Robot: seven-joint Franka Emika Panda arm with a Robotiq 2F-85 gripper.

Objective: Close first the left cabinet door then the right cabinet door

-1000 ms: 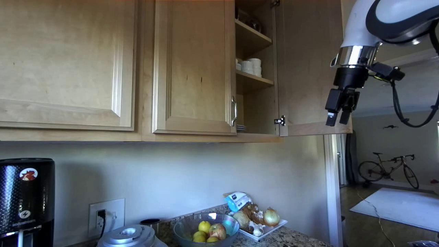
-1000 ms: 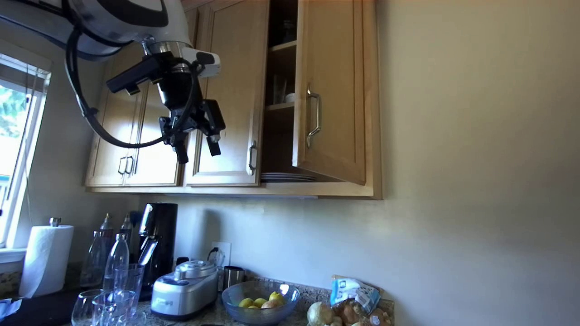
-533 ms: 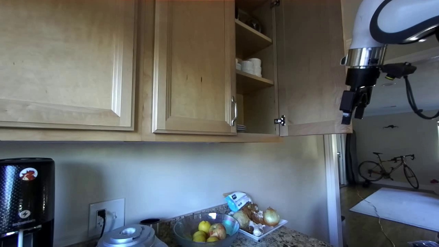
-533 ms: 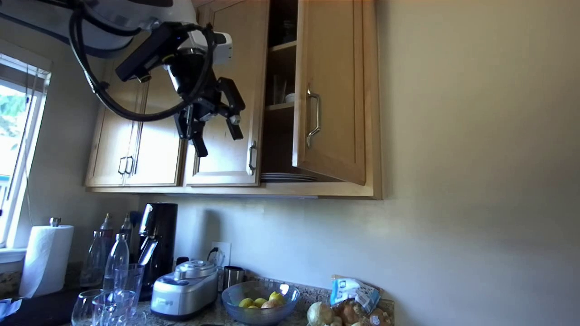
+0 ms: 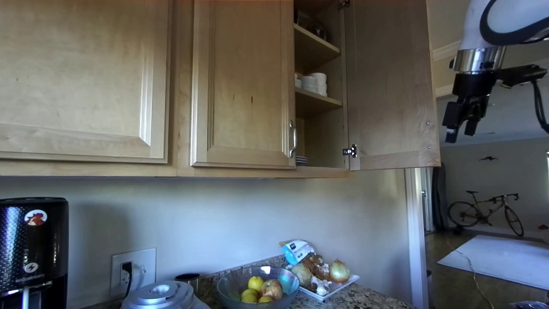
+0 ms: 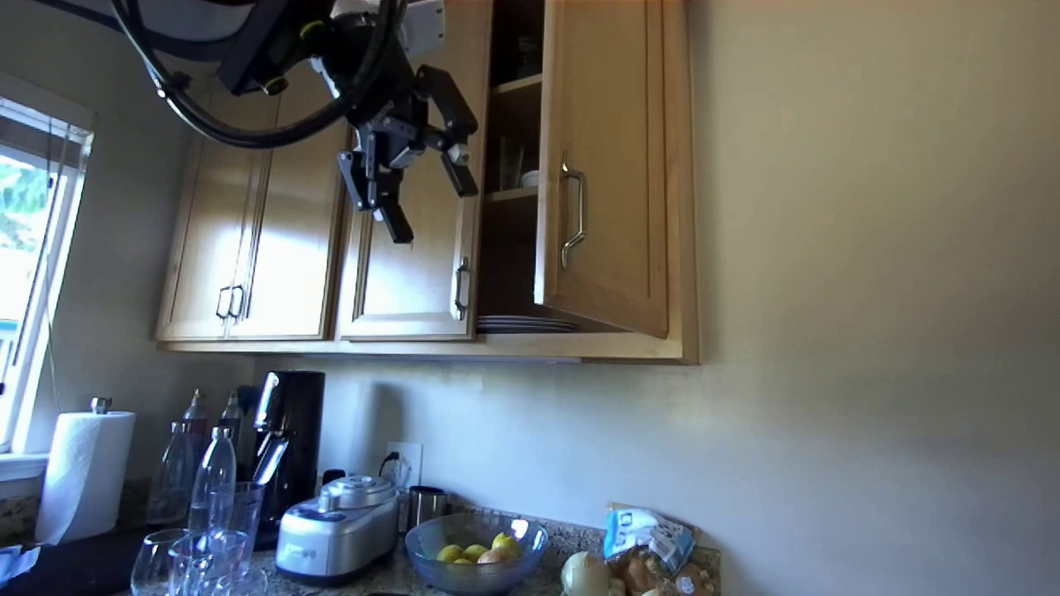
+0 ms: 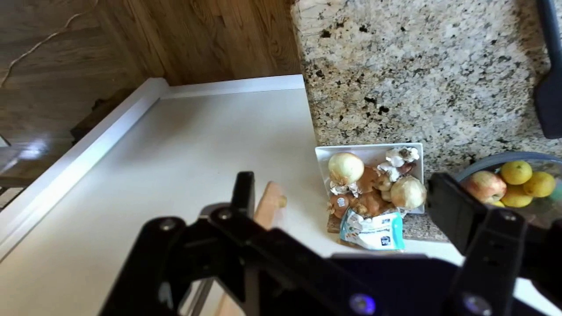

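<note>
The left cabinet door [image 5: 244,94], light maple with its bar handle near the right edge, lies against the cabinet frame in both exterior views. The right cabinet door [image 6: 609,165] stands swung out, its silver handle facing away from the opening; its inner face shows in an exterior view. My gripper [image 5: 461,132] hangs open and empty, past that door's free edge in this view. In an exterior view, the gripper [image 6: 432,209] overlaps the left door. In the wrist view, the right door's pale wooden edge [image 7: 268,204] appears beside one finger [image 7: 244,193]; whether they touch, I cannot tell.
Cups [image 5: 315,83] sit on a shelf in the open cabinet. Below, on the counter, are a fruit bowl [image 6: 476,555], a tray of onions [image 7: 369,151], a food processor [image 6: 339,530] and several glasses [image 6: 203,555]. A pair of wooden doors with handles is farther along.
My gripper has moved right and upward in both exterior views, from in front of the right door's inner face to beyond its free edge. Both doors have kept their positions.
</note>
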